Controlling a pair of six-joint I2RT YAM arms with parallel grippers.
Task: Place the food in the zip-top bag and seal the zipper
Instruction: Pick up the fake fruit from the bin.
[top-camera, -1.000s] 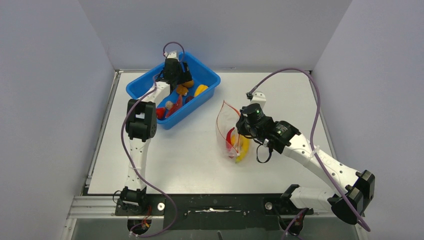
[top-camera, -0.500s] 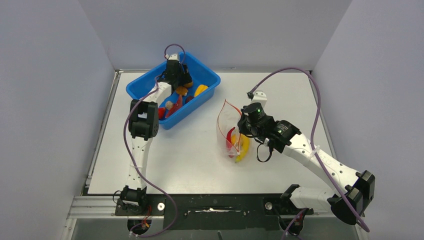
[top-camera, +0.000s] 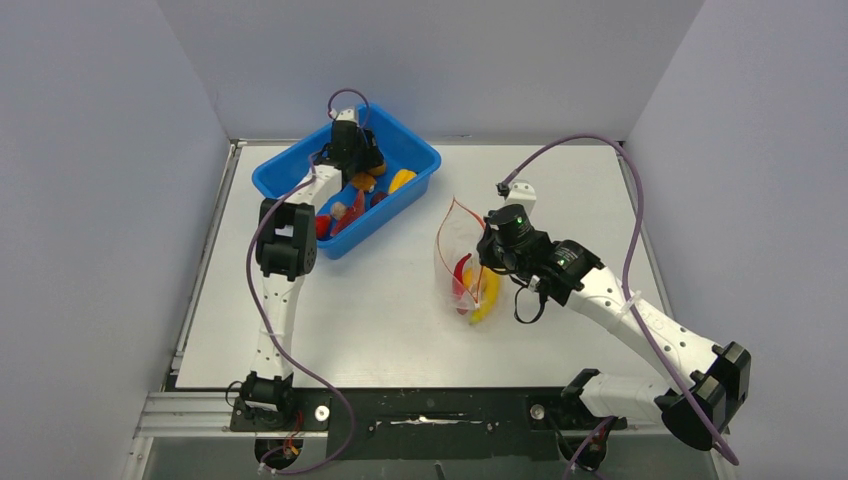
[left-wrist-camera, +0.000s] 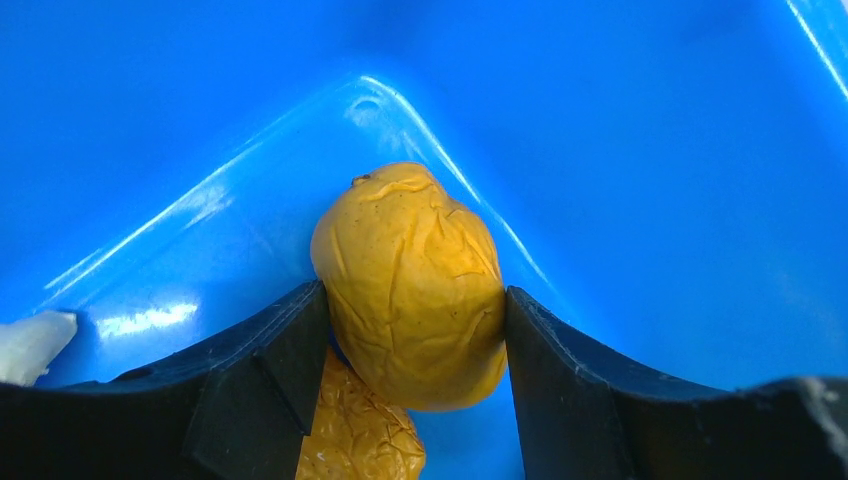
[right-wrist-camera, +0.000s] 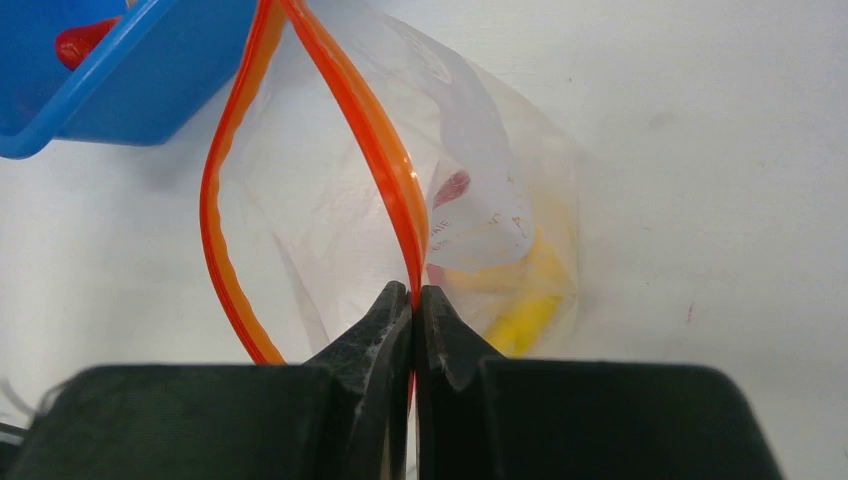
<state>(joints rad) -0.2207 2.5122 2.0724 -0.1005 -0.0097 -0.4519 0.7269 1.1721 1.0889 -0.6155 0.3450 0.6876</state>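
At 11 o'clock on the bench (top-camera: 380, 300), inside the blue tub (left-wrist-camera: 600, 150), the left tool (left-wrist-camera: 415, 293) grips an orange lump (left-wrist-camera: 410, 270) between both fingers, with a second lump (left-wrist-camera: 360, 440) just beneath. Slightly toward 3 o'clock from centre, the right tool (right-wrist-camera: 413, 292) pinches the zipper (right-wrist-camera: 350, 100) of the zip-top bag (right-wrist-camera: 490, 140). The bag's mouth gapes toward 12 o'clock, with a banana (right-wrist-camera: 525, 310) and red chili (top-camera: 459, 272) inside.

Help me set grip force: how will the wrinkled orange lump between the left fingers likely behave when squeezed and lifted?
The orange lump looks creased, so it is probably hollow, light and a little squashy. Its rounded sides touch the left fingers on small patches, so it may slip or twist. Released, it would likely roll.
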